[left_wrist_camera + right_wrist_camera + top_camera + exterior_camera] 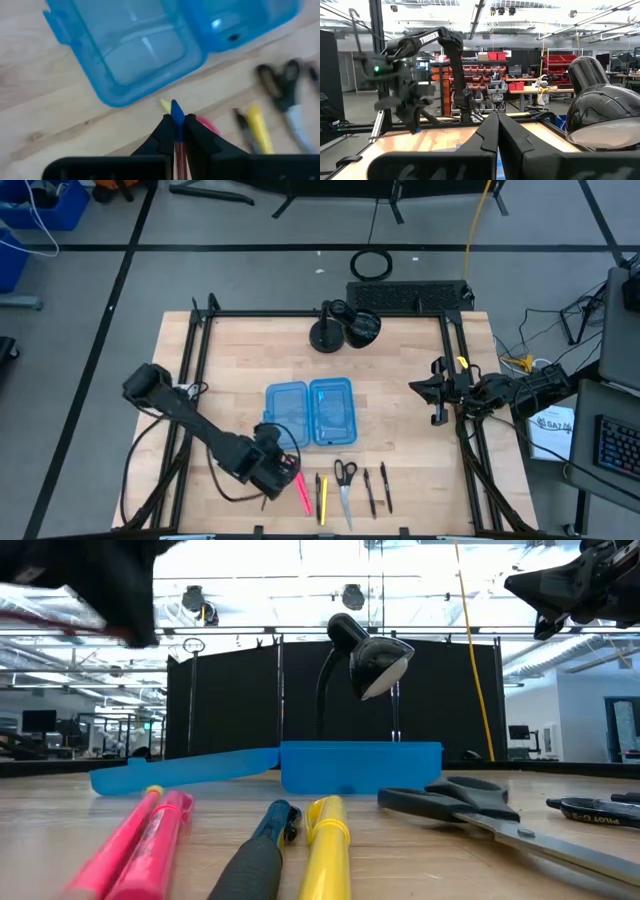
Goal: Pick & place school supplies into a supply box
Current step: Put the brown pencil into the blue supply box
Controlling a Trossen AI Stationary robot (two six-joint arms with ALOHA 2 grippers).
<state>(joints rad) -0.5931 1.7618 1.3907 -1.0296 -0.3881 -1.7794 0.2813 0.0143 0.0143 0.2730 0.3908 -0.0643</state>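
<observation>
The open blue supply box [310, 412] lies flat on the table, both halves up; it also shows in the left wrist view [145, 50] and the low view [360, 768]. Near the front edge lie pink markers [302, 492], a black pen [318, 492], a yellow pen [324, 498], scissors [345, 483] and two black pens [376, 488]. My left gripper [283, 470] hovers just left of this row, shut on a thin pen with a blue end. My right gripper [437, 390] waits shut at the table's right edge. My left gripper [176, 125] pinches a thin pen between its two fingers. The blue end [176, 110] sticks out just past the fingertips, and the reddish shaft [178, 150] runs back between them. The low view shows the gripper [90, 590] well above the table, so the pen is lifted clear.
A black desk lamp [345, 328] stands at the table's far edge, behind the box. A black metal frame [200, 380] runs along the table's sides. Bare wood lies between the box and the right gripper.
</observation>
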